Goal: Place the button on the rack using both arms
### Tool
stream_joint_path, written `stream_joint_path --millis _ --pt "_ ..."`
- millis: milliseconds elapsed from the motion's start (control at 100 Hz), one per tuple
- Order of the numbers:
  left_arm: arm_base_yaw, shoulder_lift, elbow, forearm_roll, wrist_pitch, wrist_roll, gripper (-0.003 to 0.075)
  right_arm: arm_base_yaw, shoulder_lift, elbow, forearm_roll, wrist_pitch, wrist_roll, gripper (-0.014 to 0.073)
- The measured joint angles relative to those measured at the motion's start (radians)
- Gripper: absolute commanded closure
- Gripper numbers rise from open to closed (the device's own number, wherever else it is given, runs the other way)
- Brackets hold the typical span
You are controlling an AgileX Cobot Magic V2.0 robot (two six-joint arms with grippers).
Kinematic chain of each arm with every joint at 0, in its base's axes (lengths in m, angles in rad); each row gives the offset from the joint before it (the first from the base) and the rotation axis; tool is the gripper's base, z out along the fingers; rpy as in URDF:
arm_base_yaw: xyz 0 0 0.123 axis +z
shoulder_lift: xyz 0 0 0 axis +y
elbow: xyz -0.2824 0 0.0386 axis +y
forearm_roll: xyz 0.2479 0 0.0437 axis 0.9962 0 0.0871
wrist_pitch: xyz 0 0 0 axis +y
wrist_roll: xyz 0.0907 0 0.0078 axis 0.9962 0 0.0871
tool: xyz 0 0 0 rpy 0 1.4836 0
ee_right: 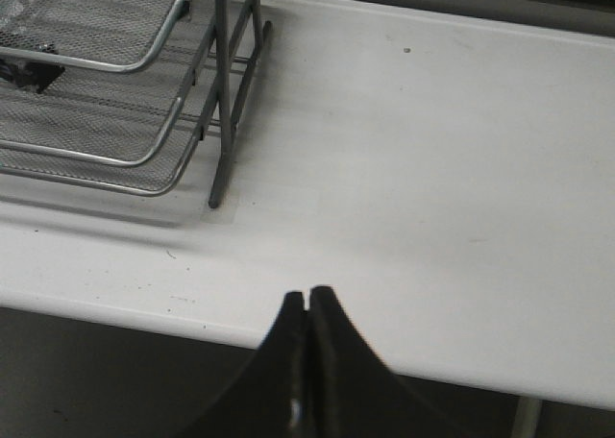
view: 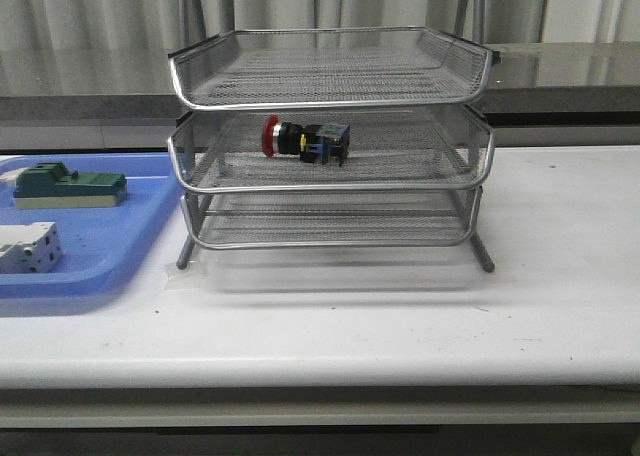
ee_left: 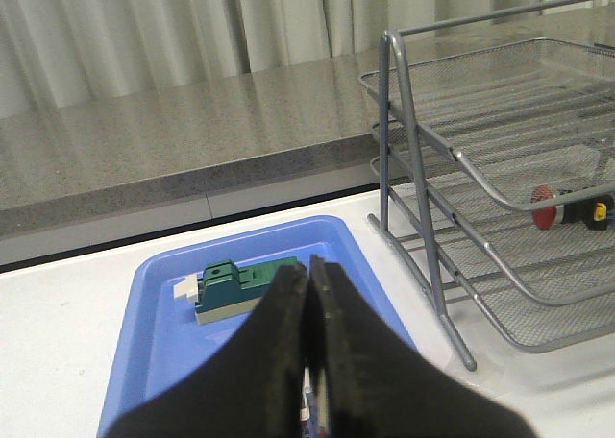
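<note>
The button [view: 305, 140], with red head, black body and blue-yellow rear block, lies on its side on the middle tier of the silver wire rack [view: 330, 181]. It also shows in the left wrist view [ee_left: 574, 208], and its dark end shows in the right wrist view [ee_right: 24, 73]. My left gripper [ee_left: 308, 267] is shut and empty, held above the blue tray [ee_left: 183, 342], well apart from the rack [ee_left: 500, 217]. My right gripper [ee_right: 308, 296] is shut and empty, at the table's front edge, clear of the rack [ee_right: 115, 92]. Neither arm shows in the front view.
A blue plastic tray [view: 90, 266] lies left of the rack and holds a green block [view: 68, 186] and a white block [view: 28, 248]. The green block shows in the left wrist view [ee_left: 240, 286]. A grey counter [view: 560, 76] and curtains run behind the table.
</note>
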Motion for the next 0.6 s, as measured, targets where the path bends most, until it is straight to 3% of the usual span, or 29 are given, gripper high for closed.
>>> stream_joint_path --millis 260,600 --pt "0.000 0.000 0.000 0.000 0.000 0.000 0.0741 -0.026 -0.020 0.027 0.002 -0.053 -0.074 0.0651" --pt "0.000 0.000 0.000 0.000 0.000 0.000 0.0741 -0.273 -0.221 0.224 0.211 -0.281 -0.271 0.0651"
